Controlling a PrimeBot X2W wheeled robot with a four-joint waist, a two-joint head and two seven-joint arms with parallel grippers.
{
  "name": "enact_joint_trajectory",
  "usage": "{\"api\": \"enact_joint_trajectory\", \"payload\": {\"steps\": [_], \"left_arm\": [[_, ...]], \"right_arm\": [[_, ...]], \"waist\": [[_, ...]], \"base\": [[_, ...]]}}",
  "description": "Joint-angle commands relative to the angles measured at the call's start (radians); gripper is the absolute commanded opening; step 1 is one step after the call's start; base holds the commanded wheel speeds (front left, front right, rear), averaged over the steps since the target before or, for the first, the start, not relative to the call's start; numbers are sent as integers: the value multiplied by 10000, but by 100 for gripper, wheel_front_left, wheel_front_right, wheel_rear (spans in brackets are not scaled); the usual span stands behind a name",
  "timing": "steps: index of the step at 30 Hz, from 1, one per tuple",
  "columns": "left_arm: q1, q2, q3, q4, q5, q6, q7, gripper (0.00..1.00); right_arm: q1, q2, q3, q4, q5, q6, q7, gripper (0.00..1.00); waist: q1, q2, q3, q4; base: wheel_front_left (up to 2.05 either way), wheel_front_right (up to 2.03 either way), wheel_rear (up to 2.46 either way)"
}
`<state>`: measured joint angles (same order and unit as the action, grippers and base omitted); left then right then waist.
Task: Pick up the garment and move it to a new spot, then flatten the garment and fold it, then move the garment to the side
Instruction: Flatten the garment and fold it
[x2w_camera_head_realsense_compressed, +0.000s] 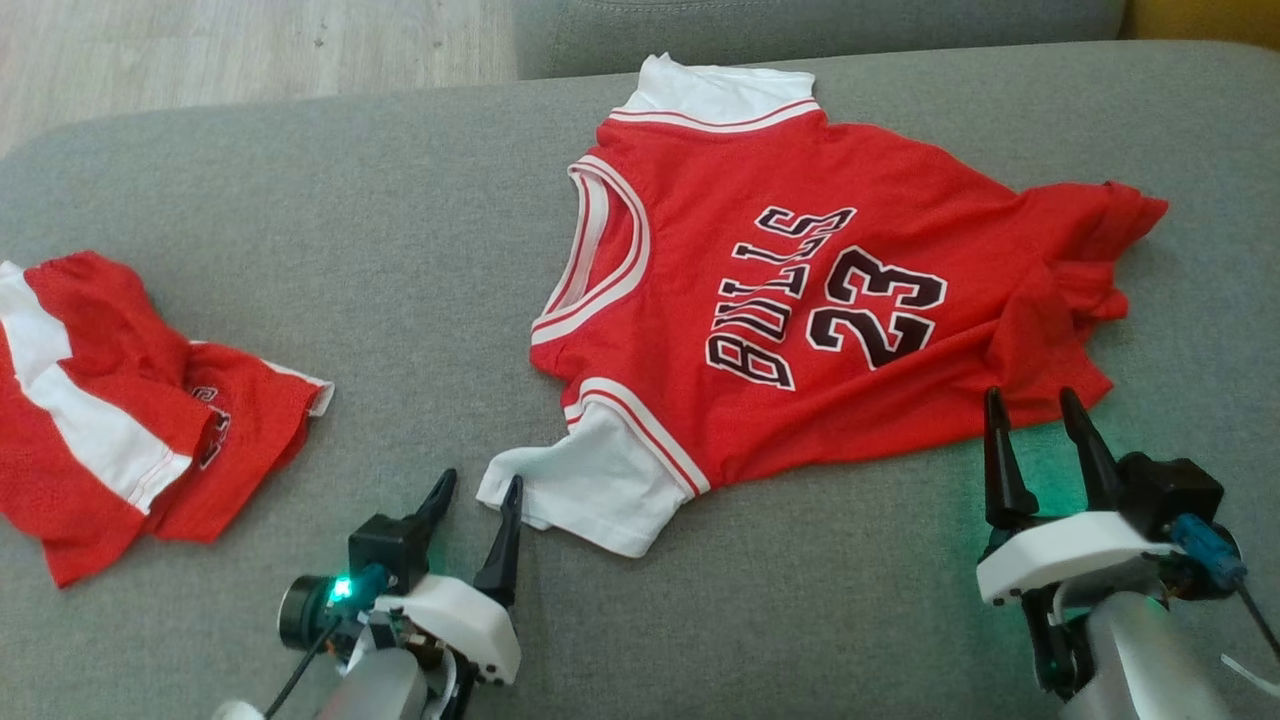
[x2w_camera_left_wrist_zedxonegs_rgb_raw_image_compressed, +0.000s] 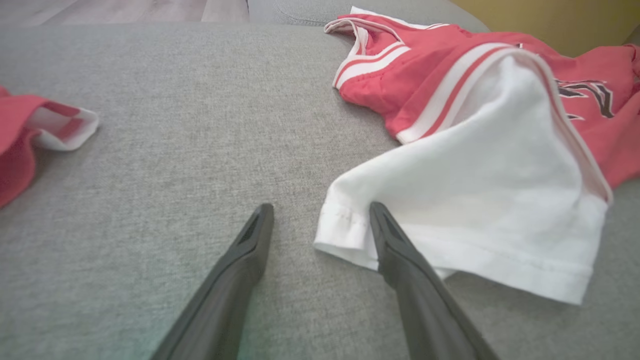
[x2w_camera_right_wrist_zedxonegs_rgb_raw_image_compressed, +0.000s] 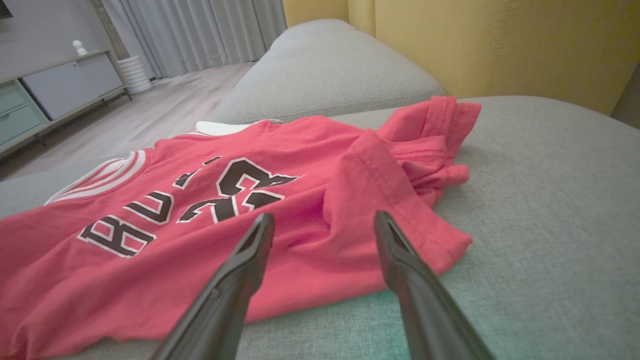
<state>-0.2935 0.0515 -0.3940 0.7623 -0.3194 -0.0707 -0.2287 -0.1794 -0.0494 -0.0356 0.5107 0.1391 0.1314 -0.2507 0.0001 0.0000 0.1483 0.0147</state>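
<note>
Lit softly and evenly; slightly soft, washed out at the wrists.
Head view: thin soft shadow under jersey (x2w_camera_head_realsense_compressed: 800, 300) hem at 5 o'clock, green glow on sofa (x2w_camera_head_realsense_compressed: 900, 560) at 4 o'clock, bright green lamp (x2w_camera_head_realsense_compressed: 341, 588) at 8 o'clock. Left wrist view: sleeve (x2w_camera_left_wrist_zedxonegs_rgb_raw_image_compressed: 475, 200) near blown out at 3 o'clock, fingers (x2w_camera_left_wrist_zedxonegs_rgb_raw_image_compressed: 235, 285) soft at 6 o'clock. Right wrist view: red faded to pink, green tint at 6 o'clock, cabinet (x2w_camera_right_wrist_zedxonegs_rgb_raw_image_compressed: 65, 87) dim and soft at 10 o'clock.

support: grey fabric sofa cushion (x2w_camera_head_realsense_compressed: 400, 200) in front of me, spanning the frame | centre to right: red BULLS 23 jersey (x2w_camera_head_realsense_compressed: 780, 300) with white sleeves, spread out, hem bunched at right | left edge: crumpled red-and-white garment (x2w_camera_head_realsense_compressed: 110, 400), well apart from the jersey
</note>
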Motion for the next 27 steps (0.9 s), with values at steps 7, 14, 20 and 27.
{"api": "enact_joint_trajectory", "payload": {"steps": [7,14,20,27], "left_arm": [[-478,38,-44,398,-222,-101,428,64],[-343,18,-379,663,-726,-430,1082,0],[-252,30,2,252,-1202,-420,227,0],[-61,110,392,-1100,-1373,-492,-302,0]], "right_arm": [[-483,-9,291,-199,-127,-7,-110,100],[-512,-9,177,-95,-153,-7,-110,100],[-545,-9,-627,355,-451,-7,-33,100],[-1311,-9,-2337,1932,-600,-7,537,100]], "waist": [[-1,0,13,22],[-1,0,-187,32],[-1,0,-465,117],[-1,0,-572,364]], "base": [[0,0,0],[0,0,0],[0,0,0],[0,0,0]]}}
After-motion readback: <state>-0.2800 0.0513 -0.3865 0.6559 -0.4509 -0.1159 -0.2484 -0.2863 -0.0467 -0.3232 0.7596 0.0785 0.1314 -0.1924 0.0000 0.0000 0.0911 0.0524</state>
